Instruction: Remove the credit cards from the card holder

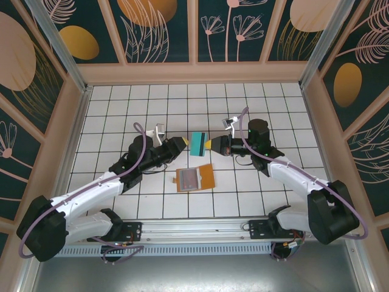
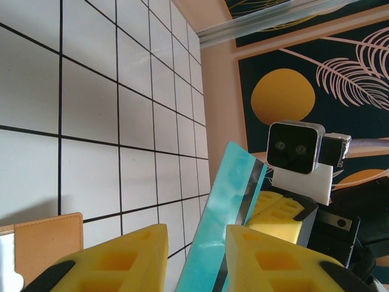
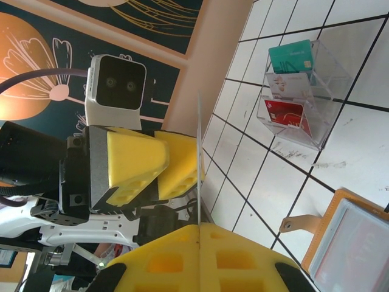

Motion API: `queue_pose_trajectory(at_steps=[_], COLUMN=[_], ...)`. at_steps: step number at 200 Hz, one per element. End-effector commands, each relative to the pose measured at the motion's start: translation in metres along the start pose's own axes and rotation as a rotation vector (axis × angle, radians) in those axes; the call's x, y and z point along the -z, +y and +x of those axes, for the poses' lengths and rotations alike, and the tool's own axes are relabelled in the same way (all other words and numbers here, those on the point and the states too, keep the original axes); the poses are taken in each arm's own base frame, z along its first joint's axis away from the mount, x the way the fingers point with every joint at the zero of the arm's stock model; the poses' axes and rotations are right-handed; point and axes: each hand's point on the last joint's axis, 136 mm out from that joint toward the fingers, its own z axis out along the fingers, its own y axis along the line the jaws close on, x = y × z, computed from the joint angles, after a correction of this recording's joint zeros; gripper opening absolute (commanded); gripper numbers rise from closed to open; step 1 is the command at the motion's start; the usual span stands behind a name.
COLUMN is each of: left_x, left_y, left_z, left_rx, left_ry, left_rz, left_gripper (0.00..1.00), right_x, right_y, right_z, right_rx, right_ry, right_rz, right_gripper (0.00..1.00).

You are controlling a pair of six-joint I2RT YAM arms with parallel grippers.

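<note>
Two grippers are meeting above the middle of the table [image 1: 121, 109]. The left gripper [image 1: 179, 145] is reaching in with its jaws parted around a teal credit card [image 1: 197, 144]. In its wrist view I'm seeing one yellow pad [image 2: 267, 255] lying against the card's face while a gap is showing on the other side. The card is being held roughly flat in the air between the two arms. The right gripper [image 1: 211, 145] is clamping the card's opposite end, with its pads pressed together on it. Closer to the table's near edge, the card holder [image 1: 194, 178] is lying open on the tiles with its sleeves facing up. Through the right wrist camera I'm also watching a clear plastic box [image 3: 328, 67] sitting on the table, with three more credit cards [image 3: 285, 84], teal, pale and red, slotted in a row inside it.
</note>
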Motion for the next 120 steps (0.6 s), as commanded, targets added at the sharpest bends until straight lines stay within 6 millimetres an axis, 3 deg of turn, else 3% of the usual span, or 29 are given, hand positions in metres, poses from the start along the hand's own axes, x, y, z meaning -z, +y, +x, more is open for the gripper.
queue_pose_trajectory(at_steps=[1, 77, 120], left_x=[0.002, -0.008, -0.007], left_y=[-0.017, -0.028, -0.036], left_z=[-0.007, 0.005, 0.006], left_rx=[-0.021, -0.032, -0.046], left_ry=[-0.016, 0.069, 0.075], left_rz=[0.049, 0.121, 0.16], left_gripper=[0.32, 0.3, 0.2], right_x=[0.001, -0.005, -0.008], right_y=[0.002, 0.011, 0.01], right_z=[-0.002, 0.006, 0.01], right_rx=[0.013, 0.032, 0.029], right_ry=[0.0, 0.041, 0.06], right_rz=[-0.024, -0.067, -0.078], right_gripper=[0.0, 0.0, 0.0])
